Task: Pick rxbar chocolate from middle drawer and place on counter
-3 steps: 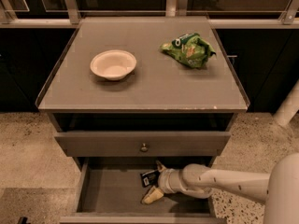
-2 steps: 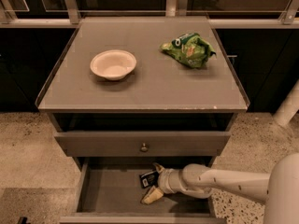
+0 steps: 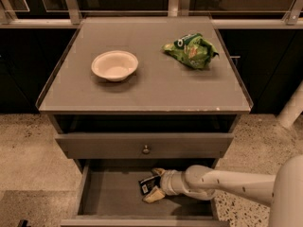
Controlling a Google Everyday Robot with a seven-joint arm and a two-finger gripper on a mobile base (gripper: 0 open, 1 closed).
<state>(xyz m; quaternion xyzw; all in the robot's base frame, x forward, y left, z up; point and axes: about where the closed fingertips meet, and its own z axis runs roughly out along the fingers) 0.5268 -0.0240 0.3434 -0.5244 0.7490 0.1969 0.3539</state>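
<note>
The middle drawer [image 3: 111, 193] is pulled open below the counter [image 3: 151, 86]. The rxbar chocolate [image 3: 148, 184], a small black wrapper with a white patch, sits in the drawer right of centre, tilted up between my gripper's fingers. My gripper [image 3: 155, 184] reaches into the drawer from the right, its tan fingers [image 3: 155, 196] closing above and below the bar. The white arm runs off to the lower right.
A white bowl [image 3: 114, 65] stands on the counter's left half and a green snack bag [image 3: 191, 49] lies at its back right. A shut drawer front with a round knob [image 3: 146, 149] sits just above the open drawer. Speckled floor lies on both sides.
The gripper holds about the same spot in the drawer, with the bar between its fingers. The fingers have partly closed.
</note>
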